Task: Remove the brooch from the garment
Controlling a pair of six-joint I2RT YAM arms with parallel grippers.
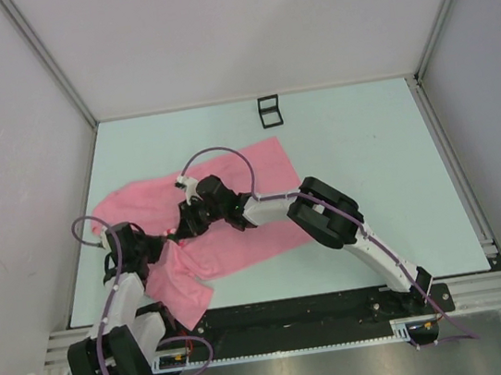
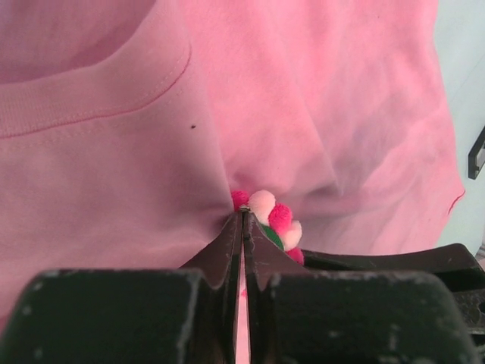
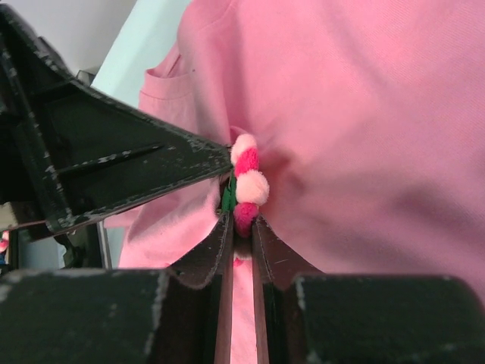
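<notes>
Spot brooch (image 3: 246, 182) pinned to garment (image 1: 256, 163), left half of desk (image 1: 376, 151), toward near edge. Note left pincer (image 2: 242, 216) nipped on garment beside it, right pincer (image 3: 241, 227) narrow on lowest petal. Seems light, squashy: hold low, at base

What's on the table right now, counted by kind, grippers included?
pink garment: 1
flower brooch: 1
black frame box: 1
grippers: 2 (left gripper, right gripper)
Total: 5

Top external looks down from above and behind over the whole tabletop (image 1: 366, 143). Left wrist peers close past the left gripper (image 2: 242, 216), right wrist past the right gripper (image 3: 241, 227); both share the brooch (image 2: 274, 220) on the garment (image 2: 114, 174).
</notes>
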